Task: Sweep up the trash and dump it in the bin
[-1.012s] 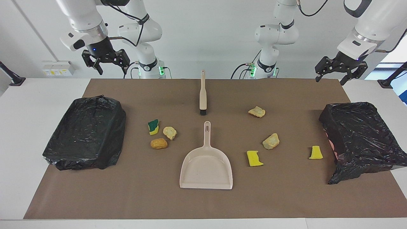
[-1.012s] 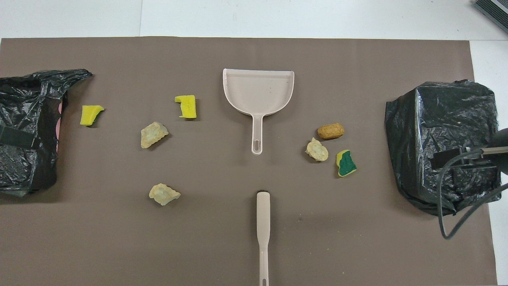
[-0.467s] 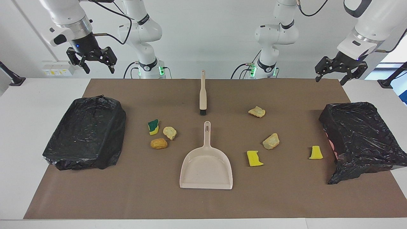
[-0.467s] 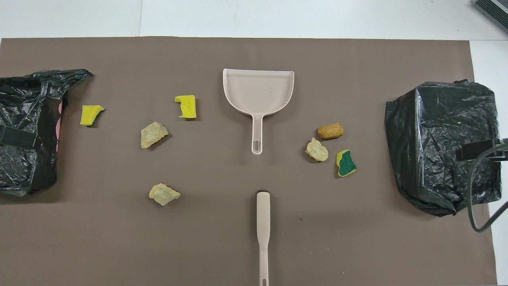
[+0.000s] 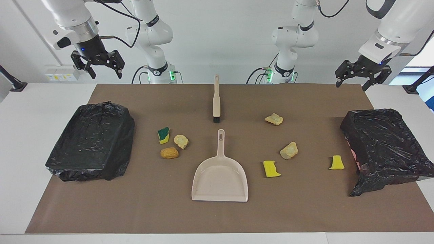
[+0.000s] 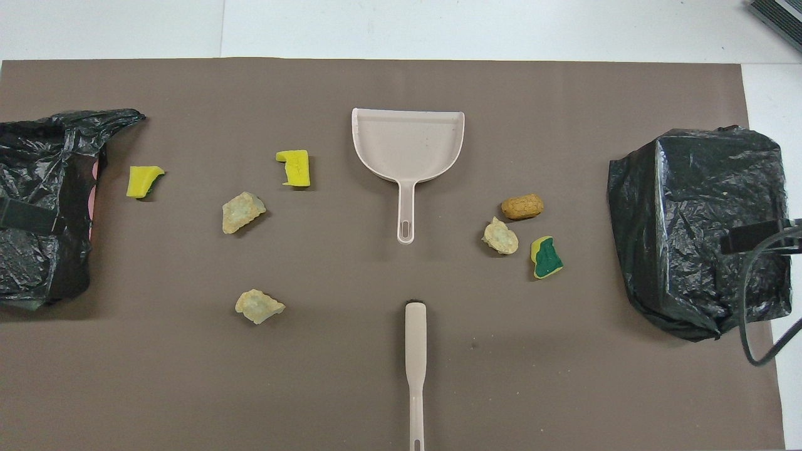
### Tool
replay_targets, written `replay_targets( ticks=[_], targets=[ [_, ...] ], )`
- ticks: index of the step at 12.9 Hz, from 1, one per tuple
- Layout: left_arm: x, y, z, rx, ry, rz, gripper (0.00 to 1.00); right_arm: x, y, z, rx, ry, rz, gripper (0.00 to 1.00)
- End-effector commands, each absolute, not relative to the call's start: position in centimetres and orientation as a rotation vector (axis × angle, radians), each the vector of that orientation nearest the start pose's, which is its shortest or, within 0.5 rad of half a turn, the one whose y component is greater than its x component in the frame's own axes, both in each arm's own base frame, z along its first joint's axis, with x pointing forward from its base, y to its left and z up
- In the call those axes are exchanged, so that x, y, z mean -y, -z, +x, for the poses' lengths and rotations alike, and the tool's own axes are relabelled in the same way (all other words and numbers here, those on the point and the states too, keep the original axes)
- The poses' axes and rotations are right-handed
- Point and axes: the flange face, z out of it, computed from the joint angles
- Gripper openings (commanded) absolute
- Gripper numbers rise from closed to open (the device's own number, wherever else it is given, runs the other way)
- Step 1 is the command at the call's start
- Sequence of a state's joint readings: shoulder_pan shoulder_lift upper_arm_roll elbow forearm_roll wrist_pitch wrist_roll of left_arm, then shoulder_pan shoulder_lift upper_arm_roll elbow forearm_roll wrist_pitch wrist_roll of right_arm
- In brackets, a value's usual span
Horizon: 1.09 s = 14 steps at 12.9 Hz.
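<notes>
Several pieces of trash lie on the brown mat. A green-faced sponge, a tan lump and an orange-brown lump cluster toward the right arm's end. Two tan lumps and two yellow sponge bits lie toward the left arm's end. A bin wrapped in a black bag stands at each end. My right gripper hangs open and empty, high over the table's edge by its bin. My left gripper hangs open and empty above its own bin's end.
A beige dustpan lies mid-mat with its handle pointing at the robots. The beige brush lies nearer to the robots, its black bristles facing the pan's handle. White table surrounds the mat.
My right gripper has shifted slightly outward toward its end of the table, then held still. The left gripper and everything on the mat have stayed put.
</notes>
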<state>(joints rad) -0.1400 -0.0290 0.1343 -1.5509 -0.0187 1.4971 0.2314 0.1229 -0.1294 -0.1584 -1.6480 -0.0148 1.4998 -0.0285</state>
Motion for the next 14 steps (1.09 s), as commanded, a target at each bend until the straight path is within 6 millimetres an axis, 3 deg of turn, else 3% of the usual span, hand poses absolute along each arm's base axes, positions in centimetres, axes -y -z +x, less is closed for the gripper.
replay_targets(
  ticks=[1, 5, 8, 11, 14],
  targets=[
    [0.6, -64.4, 53.2, -0.389, -0.023, -3.129, 1.0, 2.8, -64.5, 50.3, 0.008, -0.055, -3.14, 1.0],
    [1.6, -64.4, 53.2, -0.401, -0.021, -3.127, 1.0, 2.7, -63.8, 49.9, 0.009, -0.075, -3.136, 1.0],
    [4.5, -64.1, 52.8, -0.413, -0.034, -3.127, 1.0, 2.6, -63.8, 49.9, 0.009, -0.075, -3.135, 1.0],
    [10.2, -63.4, 51.8, -0.415, -0.062, -3.123, 1.0, 2.0, -63.3, 50.1, 0.002, -0.091, -3.135, 1.0],
    [16.2, -61.7, 49.1, -0.397, -0.095, -3.122, 1.0, 0.7, -61.7, 51.3, 0.001, -0.124, -3.143, 1.0]
  ],
)
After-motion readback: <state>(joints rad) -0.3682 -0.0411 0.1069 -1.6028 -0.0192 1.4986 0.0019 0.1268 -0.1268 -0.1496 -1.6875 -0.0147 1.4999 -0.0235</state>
